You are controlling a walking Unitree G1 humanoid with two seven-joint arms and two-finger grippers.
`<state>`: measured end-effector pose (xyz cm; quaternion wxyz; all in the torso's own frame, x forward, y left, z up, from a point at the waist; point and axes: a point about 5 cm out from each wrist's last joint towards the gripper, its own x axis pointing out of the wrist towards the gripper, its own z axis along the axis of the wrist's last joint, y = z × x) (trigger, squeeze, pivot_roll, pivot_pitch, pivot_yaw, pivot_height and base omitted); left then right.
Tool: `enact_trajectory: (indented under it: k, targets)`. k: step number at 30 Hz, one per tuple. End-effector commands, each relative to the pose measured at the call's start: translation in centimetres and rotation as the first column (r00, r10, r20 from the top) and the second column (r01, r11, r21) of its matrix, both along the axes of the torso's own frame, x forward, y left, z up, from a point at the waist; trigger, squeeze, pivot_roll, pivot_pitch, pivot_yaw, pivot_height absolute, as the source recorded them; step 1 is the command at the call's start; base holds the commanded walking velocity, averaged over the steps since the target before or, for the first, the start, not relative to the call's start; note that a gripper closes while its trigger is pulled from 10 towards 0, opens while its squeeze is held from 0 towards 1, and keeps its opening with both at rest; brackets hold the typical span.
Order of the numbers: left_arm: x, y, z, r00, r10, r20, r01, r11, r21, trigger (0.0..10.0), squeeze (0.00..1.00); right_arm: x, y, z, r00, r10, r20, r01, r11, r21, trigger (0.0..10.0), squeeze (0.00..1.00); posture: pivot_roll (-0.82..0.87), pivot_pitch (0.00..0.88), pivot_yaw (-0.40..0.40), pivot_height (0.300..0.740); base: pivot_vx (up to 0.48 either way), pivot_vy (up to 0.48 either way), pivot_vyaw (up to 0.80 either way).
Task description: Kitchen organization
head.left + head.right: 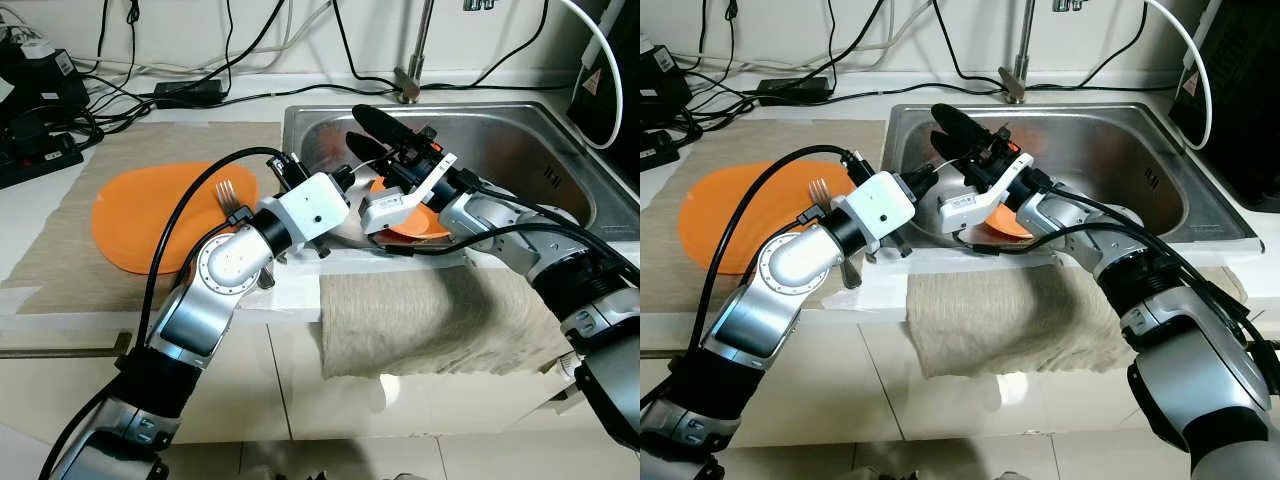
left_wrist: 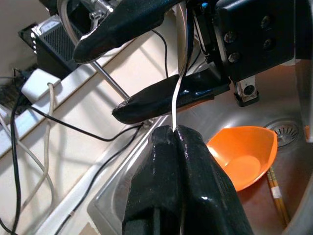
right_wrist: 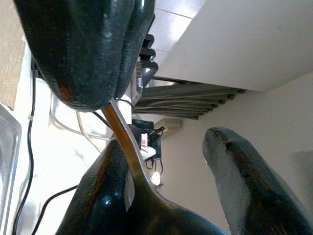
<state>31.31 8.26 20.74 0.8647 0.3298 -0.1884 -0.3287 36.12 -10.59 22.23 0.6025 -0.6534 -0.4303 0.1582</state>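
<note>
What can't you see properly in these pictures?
- Thin metal utensil: pinched in the left claw; in the left wrist view its far end hides behind the open right claw, so I cannot tell what kind it is.
- Orange bowl: in the eye views the right wrist covers most of it.
- Chopsticks: cut off by the left wrist view's edge.
- Tap: its top is cut off by the eye view's edge.

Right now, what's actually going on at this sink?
The left gripper is shut on a thin metal utensil above the sink. The right gripper hangs open around it, one finger against the handle. An orange bowl and chopsticks lie in the basin, a fork on the orange plate on the counter.
</note>
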Motion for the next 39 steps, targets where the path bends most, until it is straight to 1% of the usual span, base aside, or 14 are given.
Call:
enact_trajectory:
  k: [1, 6, 14, 17, 18, 20, 21, 24, 29, 31, 35, 36, 38, 39]
  targets:
    - [0.5, 0.7, 0.0, 1.000, 0.025, 0.017, -0.026, 0.999, 0.044, 0.0, 0.00, 0.4, -0.3, 1.4, 1.000, -0.014, 0.012, 0.013, 0.999, 0.041, 0.0, 0.47, 0.00, 0.000, 0.046, 0.740, 0.000, 0.000, 0.00]
    - [0.7, 1.1, 0.5, 0.995, 0.042, 0.087, -0.049, 0.996, 0.080, 0.0, 0.00, 0.5, -0.5, 1.3, 0.999, -0.029, -0.018, 0.030, 0.998, 0.055, 0.0, 0.47, 0.00, 0.000, 0.046, 0.740, 0.000, 0.000, 0.00]
    - [1.3, 1.9, 1.6, 0.983, 0.073, 0.171, -0.090, 0.991, 0.095, 0.0, 0.00, 0.9, -0.9, 0.9, 0.993, -0.071, -0.094, 0.078, 0.994, 0.070, 0.0, 0.47, 0.00, 0.000, 0.044, 0.740, 0.000, 0.000, 0.00]
    - [1.5, 2.3, 2.8, 0.936, 0.096, 0.338, -0.154, 0.977, 0.151, 0.0, 0.00, 1.5, -1.3, 0.3, 0.969, -0.111, -0.220, 0.146, 0.978, 0.148, 0.0, 0.47, -0.01, 0.000, 0.044, 0.740, 0.000, 0.000, 0.00]
    - [1.5, 2.3, 2.8, 0.936, 0.096, 0.338, -0.154, 0.977, 0.151, 0.0, 0.00, 1.5, -1.3, 0.3, 0.969, -0.111, -0.220, 0.146, 0.978, 0.148, 0.0, 0.47, -0.01, 0.000, 0.044, 0.740, 0.000, 0.000, 0.00]
    - [1.6, 2.6, 3.4, 0.899, 0.098, 0.427, -0.195, 0.962, 0.191, 0.0, 0.00, 1.6, -1.4, 0.0, 0.956, -0.117, -0.270, 0.169, 0.969, 0.180, 0.0, 0.47, 0.00, 0.000, 0.042, 0.740, 0.000, 0.000, 0.00]
    - [1.7, 3.1, 4.0, 0.863, 0.100, 0.495, -0.234, 0.948, 0.216, 0.0, 0.00, 1.7, -1.4, -0.5, 0.938, -0.117, -0.326, 0.191, 0.960, 0.203, 0.0, 0.47, 0.00, 0.000, 0.042, 0.740, 0.000, 0.000, 0.00]
    - [2.0, 3.6, 4.5, 0.827, 0.081, 0.556, -0.266, 0.928, 0.260, 0.0, 0.00, 1.8, -1.3, -1.3, 0.904, -0.111, -0.413, 0.225, 0.945, 0.239, 0.0, 0.47, 0.00, 0.000, 0.042, 0.740, 0.000, 0.000, 0.00]
    - [2.1, 3.8, 4.5, 0.808, 0.069, 0.584, -0.284, 0.916, 0.284, 0.0, 0.00, 1.8, -1.3, -1.9, 0.871, -0.098, -0.481, 0.252, 0.930, 0.267, 0.0, 0.48, 0.00, 0.000, 0.044, 0.740, 0.000, 0.000, 0.00]
    - [2.2, 3.9, 4.5, 0.780, 0.060, 0.623, -0.308, 0.903, 0.298, 0.0, 0.00, 1.8, -1.2, -2.4, 0.843, -0.078, -0.532, 0.268, 0.919, 0.290, 0.0, 0.47, 0.00, 0.000, 0.045, 0.740, 0.000, 0.000, 0.00]
    - [2.4, 4.1, 4.6, 0.747, 0.056, 0.662, -0.336, 0.892, 0.303, 0.0, 0.00, 1.7, -1.2, -2.6, 0.830, -0.068, -0.554, 0.269, 0.918, 0.290, 0.0, 0.48, 0.00, 0.000, 0.045, 0.740, 0.000, 0.000, 0.00]
    - [2.5, 4.1, 4.6, 0.744, 0.061, 0.665, -0.341, 0.891, 0.300, 10.0, 0.00, 1.6, -1.2, -2.6, 0.828, -0.066, -0.556, 0.268, 0.919, 0.289, 0.0, 0.48, 0.00, 0.000, 0.045, 0.740, 0.000, 0.000, 0.00]
    - [2.6, 4.2, 4.6, 0.743, 0.063, 0.667, -0.343, 0.890, 0.299, 10.0, 0.00, 1.6, -1.1, -2.6, 0.826, -0.064, -0.560, 0.267, 0.920, 0.288, 0.0, 0.48, 0.00, 0.000, 0.044, 0.740, 0.000, 0.000, 0.00]
    - [2.6, 4.2, 4.5, 0.747, 0.067, 0.662, -0.341, 0.893, 0.294, 10.0, 0.05, 1.6, -1.1, -2.6, 0.826, -0.062, -0.561, 0.264, 0.921, 0.286, 0.0, 0.48, 0.00, 0.000, 0.044, 0.740, 0.000, 0.000, 0.00]
